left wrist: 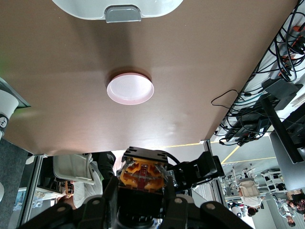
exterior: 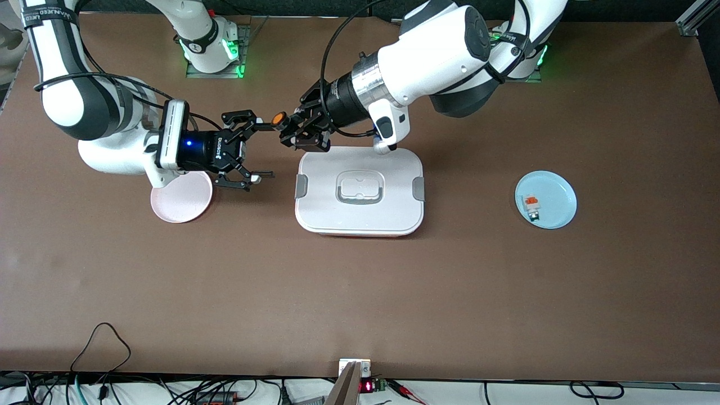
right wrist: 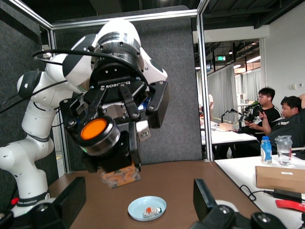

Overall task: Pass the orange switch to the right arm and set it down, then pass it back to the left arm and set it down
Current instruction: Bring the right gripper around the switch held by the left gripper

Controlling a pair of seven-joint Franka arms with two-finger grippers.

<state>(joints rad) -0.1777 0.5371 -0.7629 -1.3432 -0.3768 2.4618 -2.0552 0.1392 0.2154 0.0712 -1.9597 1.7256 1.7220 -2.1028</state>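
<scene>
The orange switch [exterior: 278, 119] hangs in the air over the table, just off the corner of the box [exterior: 360, 191] toward the right arm's end. My left gripper [exterior: 293, 128] is shut on its black body. The orange cap points at my right gripper [exterior: 260, 149]. That gripper stands open over the table between the pink plate [exterior: 181, 197] and the box, with nothing between its fingers; one fingertip [exterior: 259, 121] is close to the cap. In the right wrist view the switch [right wrist: 94, 130] shows in the left gripper [right wrist: 116, 102], off to one side of my open right gripper [right wrist: 138, 200]. In the left wrist view the switch [left wrist: 143, 177] sits between the shut fingers.
The white lidded box has grey clips and a handle [exterior: 360, 188] on top. A blue plate [exterior: 545, 199] toward the left arm's end carries a small white block with an orange patch [exterior: 531, 203]. The left wrist view shows the pink plate [left wrist: 130, 88] and the box's clip [left wrist: 123, 13].
</scene>
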